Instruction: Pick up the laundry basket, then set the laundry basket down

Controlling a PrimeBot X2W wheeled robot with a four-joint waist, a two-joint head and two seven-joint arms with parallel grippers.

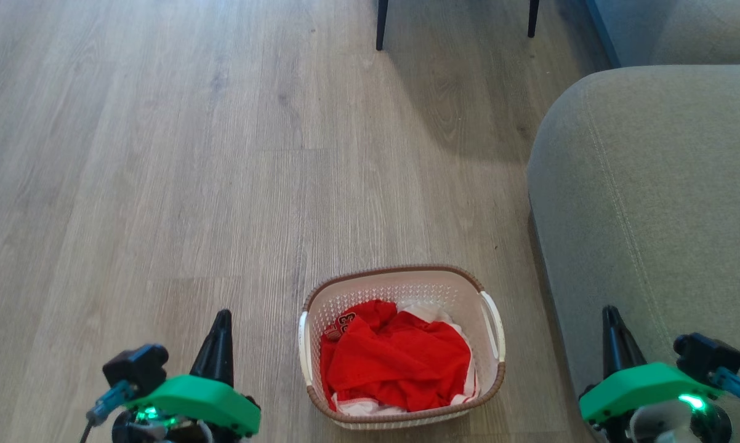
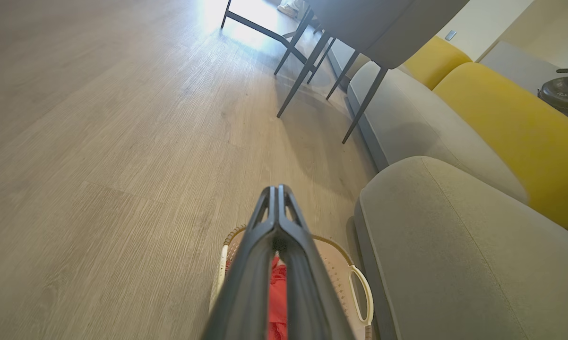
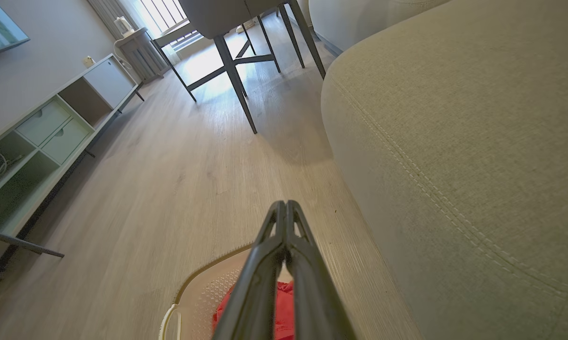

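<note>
The laundry basket (image 1: 401,289), white perforated plastic with a brown woven-look rim and white side handles, stands on the wood floor low in the head view, holding red and white clothes (image 1: 398,360). My left gripper (image 1: 221,320) hangs to the basket's left, shut and empty, apart from it. To the basket's right my right gripper (image 1: 610,315) is also shut and empty, in front of the sofa. In the left wrist view the shut fingers (image 2: 278,191) rise over the basket (image 2: 340,269). The right wrist view has its shut fingers (image 3: 284,206) over the basket (image 3: 203,293).
A grey sofa (image 1: 653,203) stands close to the basket's right side, with yellow cushions (image 2: 501,123) further back. Dark chair legs (image 1: 381,24) stand on the floor ahead. A low white cabinet (image 3: 52,137) lines the left wall. Open wood floor (image 1: 160,154) lies ahead and left.
</note>
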